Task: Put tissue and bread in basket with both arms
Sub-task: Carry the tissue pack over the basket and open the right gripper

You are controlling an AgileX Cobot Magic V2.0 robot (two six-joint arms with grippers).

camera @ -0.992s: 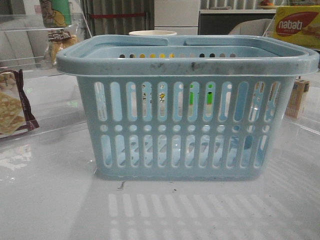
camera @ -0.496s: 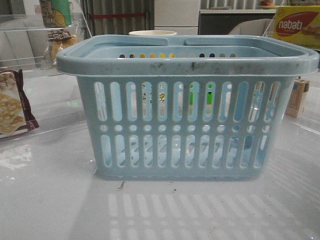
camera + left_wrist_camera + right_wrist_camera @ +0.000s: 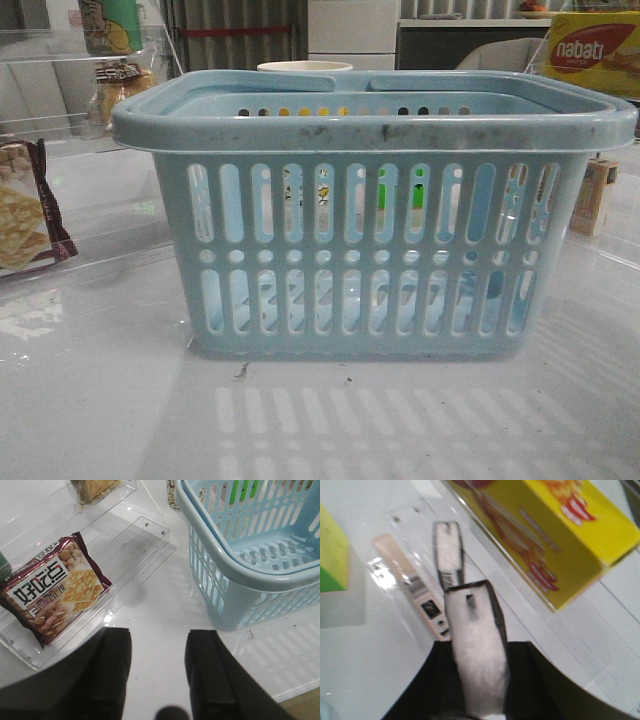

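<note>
The light-blue basket stands in the middle of the table; its corner shows in the left wrist view. The bread lies in its clear packet on a clear shelf at the back left, and it also shows in the left wrist view. My left gripper is open and empty over the bare table, between the basket and the shelf. My right gripper is shut on the tissue, a flat pack with dark edges and a pale face, held above the table. Neither gripper shows in the front view.
A maroon-edged cracker bag lies on the clear shelf at the left. A yellow nabati box stands at the back right. A second dark-edged pack, a slim beige pack and a green-yellow box lie under the right gripper.
</note>
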